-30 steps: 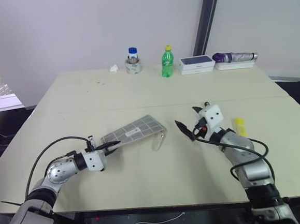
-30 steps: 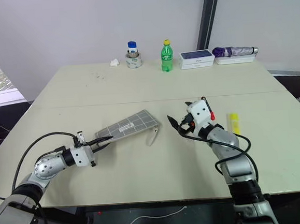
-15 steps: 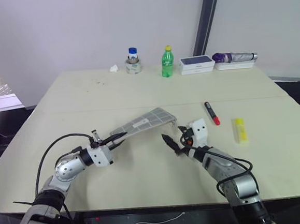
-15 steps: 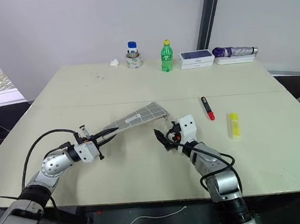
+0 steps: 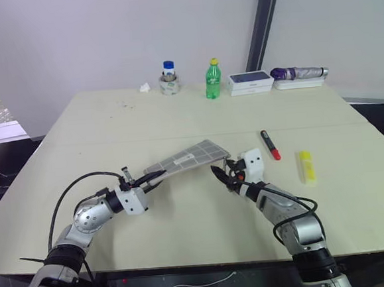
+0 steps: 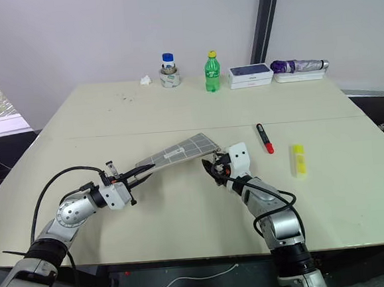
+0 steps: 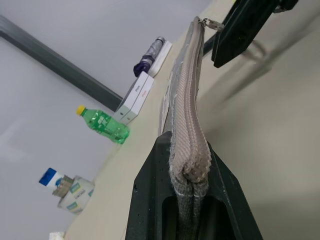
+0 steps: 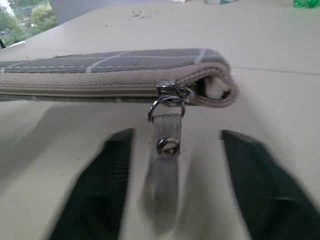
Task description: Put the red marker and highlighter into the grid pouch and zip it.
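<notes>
The grid pouch (image 5: 192, 157) is held tilted above the table, its far end raised. My left gripper (image 5: 152, 180) is shut on its near end; the left wrist view shows the zipper edge (image 7: 187, 100) clamped between the fingers. My right gripper (image 5: 220, 174) stands at the pouch's other end, open, with the zipper pull tab (image 8: 167, 145) hanging between its two fingers (image 8: 95, 200) without touching them. To the right, the red marker (image 5: 270, 144) and the yellow highlighter (image 5: 306, 166) lie on the table.
Along the table's far edge stand a white jar with a blue cap (image 5: 168, 79), a green soda bottle (image 5: 213, 79), white boxes (image 5: 250, 81) and a folded purple umbrella (image 5: 299, 73). Bare tabletop (image 5: 111, 130) lies to the left.
My right gripper moved left from beside the marker to the pouch's zipper end, and its fingers have narrowed around the pull tab. The left gripper carried the pouch to the right.
</notes>
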You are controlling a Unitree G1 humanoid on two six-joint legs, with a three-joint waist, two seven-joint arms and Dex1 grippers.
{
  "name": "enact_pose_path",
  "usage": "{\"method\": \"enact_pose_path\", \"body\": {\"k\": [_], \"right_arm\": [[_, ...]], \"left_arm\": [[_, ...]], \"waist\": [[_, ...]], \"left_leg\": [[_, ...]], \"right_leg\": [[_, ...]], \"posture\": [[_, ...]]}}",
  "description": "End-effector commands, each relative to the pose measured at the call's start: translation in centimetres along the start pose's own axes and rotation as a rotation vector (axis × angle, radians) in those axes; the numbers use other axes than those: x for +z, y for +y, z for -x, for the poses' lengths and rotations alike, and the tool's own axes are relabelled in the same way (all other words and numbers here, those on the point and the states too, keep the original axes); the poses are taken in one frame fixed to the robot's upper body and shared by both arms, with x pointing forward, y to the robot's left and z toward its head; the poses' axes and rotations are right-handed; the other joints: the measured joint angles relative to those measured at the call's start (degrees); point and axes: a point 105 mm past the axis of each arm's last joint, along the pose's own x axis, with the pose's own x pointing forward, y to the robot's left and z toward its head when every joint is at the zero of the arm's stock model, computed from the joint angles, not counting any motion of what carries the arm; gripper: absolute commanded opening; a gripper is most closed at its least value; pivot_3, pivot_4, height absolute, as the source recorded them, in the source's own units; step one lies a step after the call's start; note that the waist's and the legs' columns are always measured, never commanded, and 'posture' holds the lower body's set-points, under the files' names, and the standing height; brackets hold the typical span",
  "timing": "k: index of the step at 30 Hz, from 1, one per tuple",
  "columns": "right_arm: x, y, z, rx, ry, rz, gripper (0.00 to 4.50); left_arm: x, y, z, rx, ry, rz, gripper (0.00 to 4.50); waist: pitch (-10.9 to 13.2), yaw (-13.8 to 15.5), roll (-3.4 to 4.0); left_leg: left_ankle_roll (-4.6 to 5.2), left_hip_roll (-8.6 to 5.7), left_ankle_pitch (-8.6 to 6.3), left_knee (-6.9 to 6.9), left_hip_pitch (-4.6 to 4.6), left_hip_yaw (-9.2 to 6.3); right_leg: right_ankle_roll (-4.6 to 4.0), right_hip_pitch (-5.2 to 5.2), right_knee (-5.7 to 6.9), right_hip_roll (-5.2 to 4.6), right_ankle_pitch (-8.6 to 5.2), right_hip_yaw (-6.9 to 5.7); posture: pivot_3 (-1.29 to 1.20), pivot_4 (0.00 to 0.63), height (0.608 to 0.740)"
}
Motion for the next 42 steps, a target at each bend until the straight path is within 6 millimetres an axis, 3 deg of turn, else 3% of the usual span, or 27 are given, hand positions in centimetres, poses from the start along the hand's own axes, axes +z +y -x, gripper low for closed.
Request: {"method": "enact_pose_path", "body": {"k": [1, 2, 7, 10, 16, 23, 42], "right_arm": [[1.6, 0.2, 0.0, 0.024, -0.069, 0.008, 0.52], [1.5, 0.2, 0.1, 0.025, -0.059, 0.031, 0.04], [1.6, 1.2, 0.1, 0.057, 0.02, 0.26, 0.04], [2.8, 2.5, -0.6, 0.08, 0.008, 0.321, 0.04], [3.1, 4.3, -1.4, 0.134, 0.015, 0.397, 0.04], [2.2, 6.5, -1.0, 0.277, 0.05, 0.558, 0.04], [2.7, 10.0, -1.2, 0.45, -0.001, 0.654, 0.04]], "left_arm": [[0.6, 1.6, -0.1, 0.065, -0.023, -0.031, 0.0], [0.5, 1.6, -0.1, 0.064, -0.021, -0.031, 0.0], [0.5, 0.6, -0.5, 0.029, -0.012, -0.04, 0.0], [0.5, -0.7, -1.2, 0.019, 0.002, -0.028, 0.0], [1.4, -1.9, -2.4, 0.01, -0.014, -0.026, 0.0], [0.9, -1.3, -3.6, 0.055, 0.032, -0.039, 0.0], [0.1, -1.2, -6.1, 0.087, 0.077, -0.049, 0.0]], "waist": [[0.0, 0.1, 0.0], [0.0, 0.1, 0.0], [0.0, 0.07, 0.0], [0.0, -0.1, 0.0], [0.0, 0.07, 0.0], [0.0, 0.17, 0.0], [0.0, 0.2, -0.01]], "left_leg": [[0.0, 0.0, 0.0, 0.0, 0.0, 0.0], [0.01, 0.0, 0.0, 0.0, 0.0, 0.0], [0.08, -0.01, -0.04, 0.0, 0.0, 0.0], [0.09, -0.01, -0.05, 0.0, 0.0, 0.0], [-0.01, 0.0, 0.0, -0.01, -0.02, -0.01], [0.07, -0.02, -0.04, 0.01, -0.02, -0.01], [-0.11, -0.02, 0.06, 0.01, -0.02, -0.01]], "right_leg": [[0.0, 0.0, 0.0, 0.0, 0.0, 0.0], [0.0, 0.0, 0.0, 0.0, 0.0, 0.0], [0.0, -0.01, -0.01, 0.0, 0.0, 0.0], [0.0, -0.03, 0.0, 0.0, 0.0, 0.0], [0.0, -0.04, 0.0, 0.0, 0.0, 0.01], [0.0, -0.03, -0.01, -0.01, 0.0, 0.01], [0.0, -0.02, -0.02, 0.0, 0.0, 0.0]], "posture": [[0.0, 0.15, 0.74], [0.0, 0.15, 0.74], [0.0, 0.15, 0.74], [0.0, 0.15, 0.74], [0.0, 0.15, 0.74], [0.0, 0.15, 0.74], [0.0, 0.15, 0.74]]}}
